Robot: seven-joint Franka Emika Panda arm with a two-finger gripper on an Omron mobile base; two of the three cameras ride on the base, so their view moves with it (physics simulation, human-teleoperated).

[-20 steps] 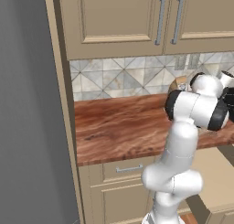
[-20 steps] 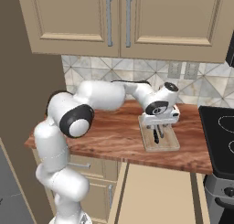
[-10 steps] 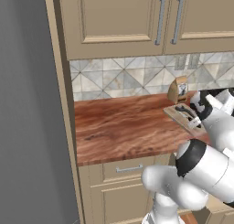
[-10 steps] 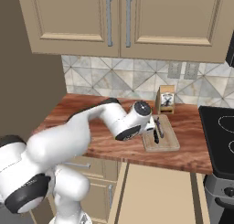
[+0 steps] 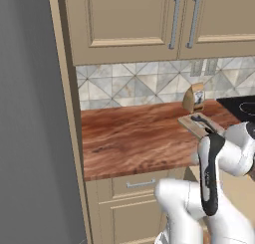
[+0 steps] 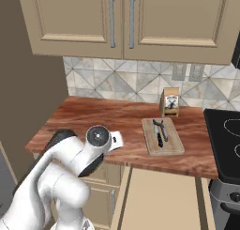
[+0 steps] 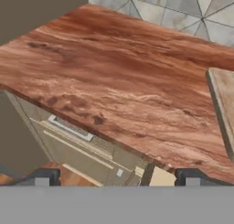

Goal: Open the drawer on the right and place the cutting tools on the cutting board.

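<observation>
— Knives first: how many are sitting on the board?

— One slim black-handled knife with a thin silver blade and one dark grey tool with a forked head are lying side by side on the flat rectangular light-wood cutting board point(image 6: 163, 136), which is resting on the reddish-brown wooden counter point(image 6: 103, 119) near the black stovetop point(image 6: 225, 142). One small brown paper bag with a label point(image 6: 169, 102) is standing just behind the board, against the diamond-tiled backsplash point(image 6: 117, 86).

— And the drawer?

— One wide beige wooden drawer with a plain tan box interior point(image 6: 159, 201) is standing pulled out below the counter's front edge, under the board. Its inside is looking bare as far as I can see. To its left, one narrower beige drawer front with a short silver bar handle point(image 5: 140, 183) is sitting closed.

— Where is the arm sitting?

— The white arm with dark joints is folding low in front of the cabinets, its elbow bulging below counter level. In the right base view a round white joint is poking out just before the counter's edge, left of the open drawer.

— The two-finger gripper?

— In the hand view the gripper point(image 7: 116, 176) is looking across the counter from its front edge, with the two dark fingertips point(image 7: 43, 176) standing wide apart and nothing between them. The board's corner is showing at the right of that view.
</observation>
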